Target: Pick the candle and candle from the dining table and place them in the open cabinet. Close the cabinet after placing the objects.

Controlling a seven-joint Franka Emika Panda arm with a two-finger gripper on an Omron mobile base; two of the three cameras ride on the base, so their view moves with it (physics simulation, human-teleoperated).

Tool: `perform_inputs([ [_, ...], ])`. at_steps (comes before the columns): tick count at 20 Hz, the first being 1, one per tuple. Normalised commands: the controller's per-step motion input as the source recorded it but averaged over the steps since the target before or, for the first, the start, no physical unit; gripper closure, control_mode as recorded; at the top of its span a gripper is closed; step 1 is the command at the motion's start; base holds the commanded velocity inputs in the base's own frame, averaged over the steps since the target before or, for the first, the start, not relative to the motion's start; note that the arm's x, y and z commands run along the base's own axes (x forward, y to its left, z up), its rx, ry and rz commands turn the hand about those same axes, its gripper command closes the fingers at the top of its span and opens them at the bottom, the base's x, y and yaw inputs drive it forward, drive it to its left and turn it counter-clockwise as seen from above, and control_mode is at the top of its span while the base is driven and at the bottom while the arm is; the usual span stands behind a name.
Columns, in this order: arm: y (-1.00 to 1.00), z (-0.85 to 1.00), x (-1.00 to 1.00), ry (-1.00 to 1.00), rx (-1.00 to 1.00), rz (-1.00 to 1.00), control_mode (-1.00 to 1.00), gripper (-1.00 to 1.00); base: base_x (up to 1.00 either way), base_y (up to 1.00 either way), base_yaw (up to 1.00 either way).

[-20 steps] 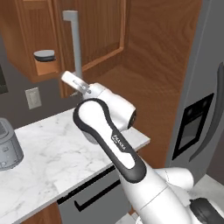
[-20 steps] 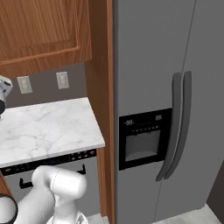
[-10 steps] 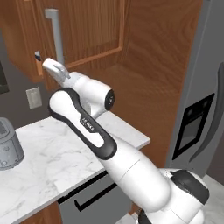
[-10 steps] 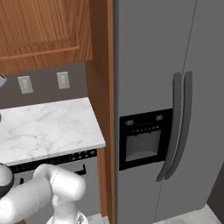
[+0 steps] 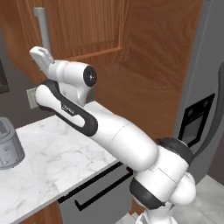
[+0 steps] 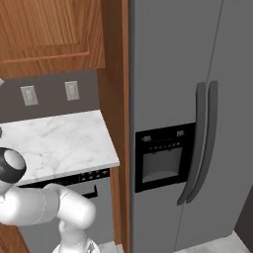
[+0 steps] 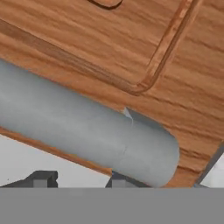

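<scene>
Pincer (image 5: 40, 54) state cannot be told; its tips are cut off low in the hand view, pressed up near the silver handle (image 7: 87, 135) of the cabinet (image 5: 87, 30), judged so the door can be pushed shut. No candles are seen, presumably hidden behind the door. A grey canister (image 5: 8, 148) is cropped at far left.

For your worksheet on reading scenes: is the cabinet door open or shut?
Cannot tell for certain: the door hides the inside, but no closing edge shows; the end effector is beside its handle.
</scene>
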Motion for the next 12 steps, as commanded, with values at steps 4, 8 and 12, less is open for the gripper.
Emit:
perform_inputs([
  [4, 0.0, -0.35, 1.0, 0.11, 0.0, 0.0, -1.0, -1.0, 0.0, 0.0, 0.0],
  [8, 0.0, -0.44, 1.0, 0.03, -0.04, 0.0, -1.0, -1.0, 0.0, 0.0, 0.0],
  [12, 0.0, -0.51, 1.0, 0.0, -0.08, 0.0, -1.0, -1.0, 0.0, 0.0, 0.0],
])
